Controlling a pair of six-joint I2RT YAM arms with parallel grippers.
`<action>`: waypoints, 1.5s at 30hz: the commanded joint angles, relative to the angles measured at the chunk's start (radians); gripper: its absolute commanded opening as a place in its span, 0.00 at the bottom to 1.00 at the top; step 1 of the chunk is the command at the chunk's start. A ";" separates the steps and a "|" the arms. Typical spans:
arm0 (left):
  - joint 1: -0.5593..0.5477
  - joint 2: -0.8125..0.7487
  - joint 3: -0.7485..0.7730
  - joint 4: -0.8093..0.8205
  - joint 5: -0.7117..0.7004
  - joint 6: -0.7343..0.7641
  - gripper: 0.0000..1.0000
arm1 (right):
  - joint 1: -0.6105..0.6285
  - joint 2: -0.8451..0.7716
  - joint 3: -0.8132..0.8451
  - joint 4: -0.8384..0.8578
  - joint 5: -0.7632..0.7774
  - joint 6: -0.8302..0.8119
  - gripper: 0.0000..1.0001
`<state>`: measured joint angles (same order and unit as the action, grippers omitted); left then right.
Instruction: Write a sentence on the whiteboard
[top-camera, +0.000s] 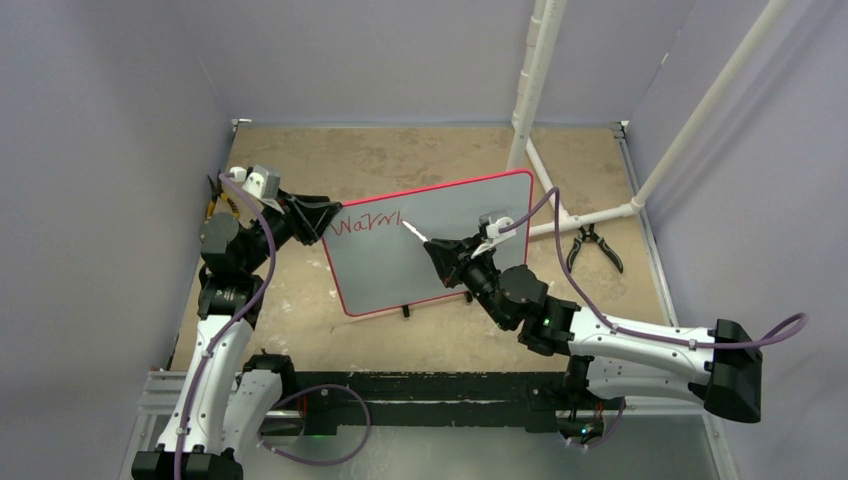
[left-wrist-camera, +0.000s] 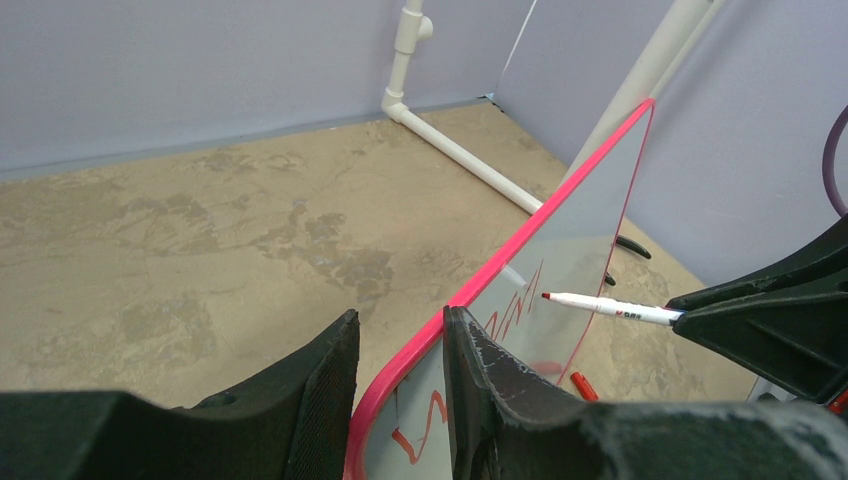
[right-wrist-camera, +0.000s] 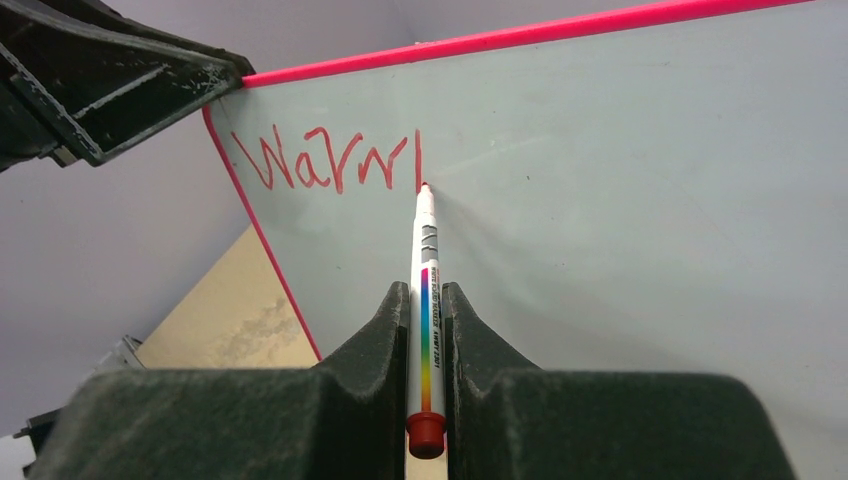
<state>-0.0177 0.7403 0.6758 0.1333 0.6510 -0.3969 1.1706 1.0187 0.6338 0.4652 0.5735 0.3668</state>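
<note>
The whiteboard (top-camera: 440, 215) (right-wrist-camera: 620, 180) stands tilted on the table on small black feet. My left gripper (top-camera: 322, 218) (left-wrist-camera: 400, 325) is part open around its red-rimmed top left corner, one finger on each side of the rim. Red lettering, the start of the sentence (top-camera: 365, 224) (right-wrist-camera: 325, 160) (left-wrist-camera: 515, 312), reads roughly "Warm" along the top left. My right gripper (top-camera: 440, 250) (right-wrist-camera: 427, 290) is shut on a white marker (right-wrist-camera: 426, 250) (left-wrist-camera: 610, 305) with a rainbow stripe. The marker's red tip touches the board at the foot of the last stroke.
Black-handled pliers (top-camera: 593, 247) lie on the table right of the board. A white pipe frame (top-camera: 590, 215) runs behind and beside the board. A small red cap (left-wrist-camera: 583, 385) lies on the table by the board's foot. Purple walls close in the table.
</note>
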 joint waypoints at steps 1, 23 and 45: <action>0.001 -0.001 -0.004 0.012 0.023 0.018 0.34 | -0.003 0.011 0.042 0.045 0.008 -0.027 0.00; 0.002 -0.007 -0.003 0.009 0.022 0.020 0.34 | -0.005 -0.043 0.036 0.003 0.109 -0.043 0.00; 0.002 -0.003 -0.005 0.011 0.024 0.019 0.35 | -0.005 0.023 0.062 0.110 0.075 -0.118 0.00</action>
<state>-0.0177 0.7399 0.6758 0.1333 0.6510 -0.3969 1.1702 1.0355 0.6685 0.5198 0.6140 0.2741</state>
